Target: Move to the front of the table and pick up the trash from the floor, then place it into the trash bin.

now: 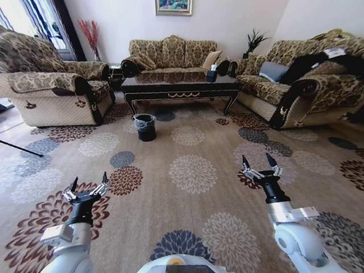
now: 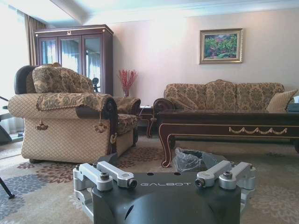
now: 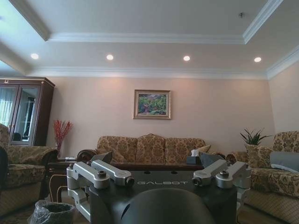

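Trash bin (image 1: 145,127) stood mid-frame before table (image 1: 181,88); sofa (image 1: 172,56) behind; left gripper (image 1: 87,188), right gripper (image 1: 260,168) spread, low foreground.

**Layout of the room ahead of the robot**

The table (image 1: 181,86) stands across the far middle of the floor (image 1: 193,187). Behind it, against the back wall, is a sofa (image 1: 172,56); a picture (image 1: 173,6) hangs above that sofa. An armchair (image 1: 48,85) lies left of the table, and a second sofa (image 1: 310,85) lies right of it. The trash bin (image 1: 145,127) stands on the floor just before the table's left end, nearer the robot. A box (image 1: 211,74) rests on the table toward its right end. The left gripper (image 1: 86,189) and right gripper (image 1: 260,165) hang over the near floor, well apart from the bin.
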### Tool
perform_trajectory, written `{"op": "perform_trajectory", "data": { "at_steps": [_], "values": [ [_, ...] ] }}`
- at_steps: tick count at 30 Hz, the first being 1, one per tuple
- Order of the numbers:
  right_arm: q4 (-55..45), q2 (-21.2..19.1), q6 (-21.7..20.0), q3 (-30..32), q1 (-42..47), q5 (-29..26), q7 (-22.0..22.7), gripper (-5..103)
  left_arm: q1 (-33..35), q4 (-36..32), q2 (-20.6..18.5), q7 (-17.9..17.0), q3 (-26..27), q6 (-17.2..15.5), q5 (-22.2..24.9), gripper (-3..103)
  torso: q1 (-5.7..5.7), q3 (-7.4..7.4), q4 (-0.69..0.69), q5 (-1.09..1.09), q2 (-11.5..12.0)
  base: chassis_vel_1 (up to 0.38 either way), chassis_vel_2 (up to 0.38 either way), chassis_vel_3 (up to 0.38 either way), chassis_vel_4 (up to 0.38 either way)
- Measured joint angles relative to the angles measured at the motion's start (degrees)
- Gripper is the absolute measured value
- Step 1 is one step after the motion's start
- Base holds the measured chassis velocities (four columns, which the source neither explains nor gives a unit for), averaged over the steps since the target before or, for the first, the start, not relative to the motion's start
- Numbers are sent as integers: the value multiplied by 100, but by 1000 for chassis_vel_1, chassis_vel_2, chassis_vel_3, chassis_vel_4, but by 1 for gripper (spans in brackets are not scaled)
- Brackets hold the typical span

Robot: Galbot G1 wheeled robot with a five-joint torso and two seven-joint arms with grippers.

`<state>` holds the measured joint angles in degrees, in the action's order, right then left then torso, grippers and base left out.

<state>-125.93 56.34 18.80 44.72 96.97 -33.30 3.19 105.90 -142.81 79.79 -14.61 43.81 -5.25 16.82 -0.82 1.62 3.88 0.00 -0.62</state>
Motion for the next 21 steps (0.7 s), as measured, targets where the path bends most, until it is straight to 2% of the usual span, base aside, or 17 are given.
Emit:
{"op": "perform_trajectory", "data": {
  "at_steps": [11,21],
  "values": [
    [0,0,-2,3,1,0,2,100,1,0,-1,-3,0,-3,2,100,2,-2,1,2,-1,23,-123,-34,115],
    [1,0,-2,3,0,-1,2,100,0,0,-2,-6,0,-4,2,100,1,0,0,0,-1,0,-2,-1,5]
  ]
}}
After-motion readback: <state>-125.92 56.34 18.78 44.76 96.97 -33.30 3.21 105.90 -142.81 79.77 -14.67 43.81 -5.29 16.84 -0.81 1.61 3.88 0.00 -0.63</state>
